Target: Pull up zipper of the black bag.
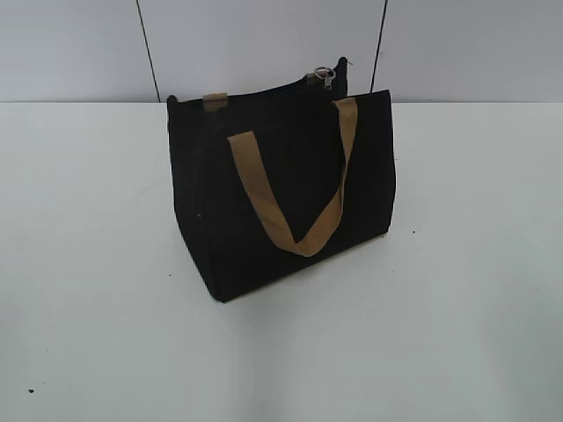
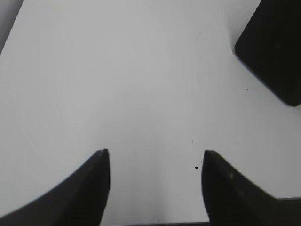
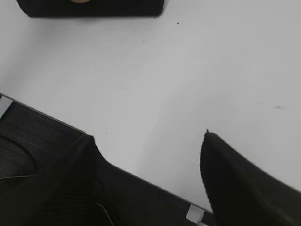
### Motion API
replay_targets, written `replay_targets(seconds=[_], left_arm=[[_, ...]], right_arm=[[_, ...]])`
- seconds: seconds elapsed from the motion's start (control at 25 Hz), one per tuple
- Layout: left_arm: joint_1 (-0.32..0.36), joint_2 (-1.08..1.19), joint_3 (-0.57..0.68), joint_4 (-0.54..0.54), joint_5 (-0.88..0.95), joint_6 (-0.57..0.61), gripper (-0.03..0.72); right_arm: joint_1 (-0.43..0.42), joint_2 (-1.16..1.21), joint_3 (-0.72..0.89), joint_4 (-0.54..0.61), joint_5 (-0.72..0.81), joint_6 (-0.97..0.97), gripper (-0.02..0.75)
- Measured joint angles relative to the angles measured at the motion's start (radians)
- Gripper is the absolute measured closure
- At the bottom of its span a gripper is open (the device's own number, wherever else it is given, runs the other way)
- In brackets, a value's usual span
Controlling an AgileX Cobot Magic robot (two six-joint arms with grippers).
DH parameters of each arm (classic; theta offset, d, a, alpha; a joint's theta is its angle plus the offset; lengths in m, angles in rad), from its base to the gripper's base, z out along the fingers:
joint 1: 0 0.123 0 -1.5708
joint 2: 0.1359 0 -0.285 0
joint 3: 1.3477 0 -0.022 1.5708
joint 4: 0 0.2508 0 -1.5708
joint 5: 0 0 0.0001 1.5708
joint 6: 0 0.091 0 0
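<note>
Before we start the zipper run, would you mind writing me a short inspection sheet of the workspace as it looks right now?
Surface: white table, bare apart from a few tiny dark specks.
Job's things: black bag stands upright near the table's middle; a tan strap handle hangs down its front face. The zipper pull, with its ring, sits at the top edge's right end.
Clutter: nothing seen.
Grippers: left gripper open, over bare table, bag corner off to its upper right; right gripper open, over the table edge, bag ahead of it. Neither touches the bag, and neither shows in the exterior view.
Cables: some seen below the table's edge.
Surroundings: pale wall panels with dark seams behind the table.
</note>
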State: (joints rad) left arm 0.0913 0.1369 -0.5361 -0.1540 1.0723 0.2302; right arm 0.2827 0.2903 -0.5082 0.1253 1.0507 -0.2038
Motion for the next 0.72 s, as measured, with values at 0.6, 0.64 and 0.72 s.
replay_targets(seconds=[0.6,0.64,0.72], left_arm=[[0.0,-0.146,0.001,-0.012,0.007,0.01,0.216],[0.0,-0.146,0.001,-0.01,0.007,0.011,0.216],[0.0,-0.146,0.001,-0.01,0.007,0.011,0.216]], right_arm=[[0.001,-0.297,0.023,-0.058,0.046,0.107,0.234],[0.001,-0.297,0.023,-0.06,0.047,0.111,0.234],[0.001,-0.297,0.024,-0.06,0.048,0.115,0.234]])
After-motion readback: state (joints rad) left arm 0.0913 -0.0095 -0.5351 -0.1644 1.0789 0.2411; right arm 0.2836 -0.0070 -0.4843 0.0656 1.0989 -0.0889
